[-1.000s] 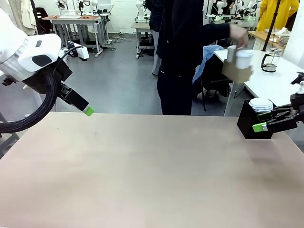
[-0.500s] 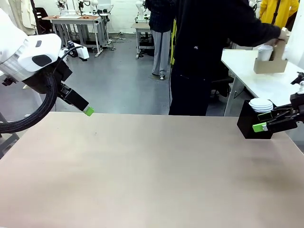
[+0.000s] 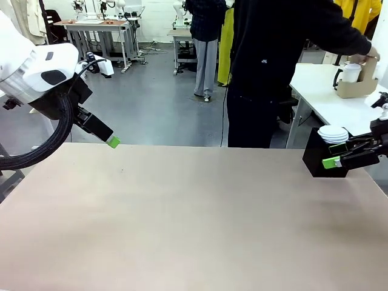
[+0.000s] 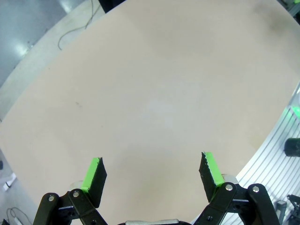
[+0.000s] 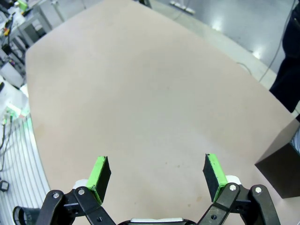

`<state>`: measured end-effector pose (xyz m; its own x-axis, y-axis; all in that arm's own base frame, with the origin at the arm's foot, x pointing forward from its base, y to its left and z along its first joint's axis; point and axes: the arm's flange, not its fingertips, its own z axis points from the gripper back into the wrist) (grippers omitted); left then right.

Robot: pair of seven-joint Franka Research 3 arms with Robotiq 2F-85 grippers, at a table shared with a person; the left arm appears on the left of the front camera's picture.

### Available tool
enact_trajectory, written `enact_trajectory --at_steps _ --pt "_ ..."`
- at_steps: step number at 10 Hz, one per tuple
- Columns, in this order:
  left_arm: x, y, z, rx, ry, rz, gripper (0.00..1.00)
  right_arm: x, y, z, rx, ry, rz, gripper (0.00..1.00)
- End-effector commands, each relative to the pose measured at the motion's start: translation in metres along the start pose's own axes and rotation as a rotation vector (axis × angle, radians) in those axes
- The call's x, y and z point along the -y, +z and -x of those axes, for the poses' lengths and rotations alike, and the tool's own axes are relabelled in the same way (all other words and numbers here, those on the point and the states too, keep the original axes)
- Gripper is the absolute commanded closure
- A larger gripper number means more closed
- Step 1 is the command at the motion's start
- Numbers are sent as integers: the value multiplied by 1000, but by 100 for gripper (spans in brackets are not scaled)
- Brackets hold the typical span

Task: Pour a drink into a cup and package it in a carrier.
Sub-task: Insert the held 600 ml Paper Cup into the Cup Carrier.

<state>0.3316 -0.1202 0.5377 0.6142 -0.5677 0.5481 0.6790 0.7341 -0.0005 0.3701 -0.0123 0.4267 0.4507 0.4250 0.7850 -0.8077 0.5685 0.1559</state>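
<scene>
The brown cardboard carrier [image 3: 356, 86] stands on a white side table [image 3: 321, 100] far right, beyond my table, and a person's hand [image 3: 365, 57] holds its upright handle. The white cup [image 3: 351, 72] sits in it. Just left of the cup shows the black handle of a jug [image 3: 335, 76]; the drink itself is hidden behind it. My left gripper [image 3: 113, 142] hangs open over the table's far left edge, nothing between its pads [image 4: 152, 171]. Beside the black box at the right edge, my right gripper [image 3: 334, 155] is open and holds nothing [image 5: 157, 178].
A black square box [image 3: 319, 159] with a stack of white lids [image 3: 333, 133] stands at the far right of my tan table [image 3: 194, 212]. The person in black [image 3: 267, 66] stands behind the far edge, turned to the side table.
The person has stepped right and carried the carrier with the cup across to the white side table, lowering it there. Neither arm has moved.
</scene>
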Motion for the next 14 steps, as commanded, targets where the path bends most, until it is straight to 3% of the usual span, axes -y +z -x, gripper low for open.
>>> enact_trajectory --at_steps 1,14 --pt "1 1 -2 -6 10 -4 0 1 -1 1 -1 19 10 0" --pt "1 1 -2 -6 10 -4 0 1 -1 1 -1 19 10 0"
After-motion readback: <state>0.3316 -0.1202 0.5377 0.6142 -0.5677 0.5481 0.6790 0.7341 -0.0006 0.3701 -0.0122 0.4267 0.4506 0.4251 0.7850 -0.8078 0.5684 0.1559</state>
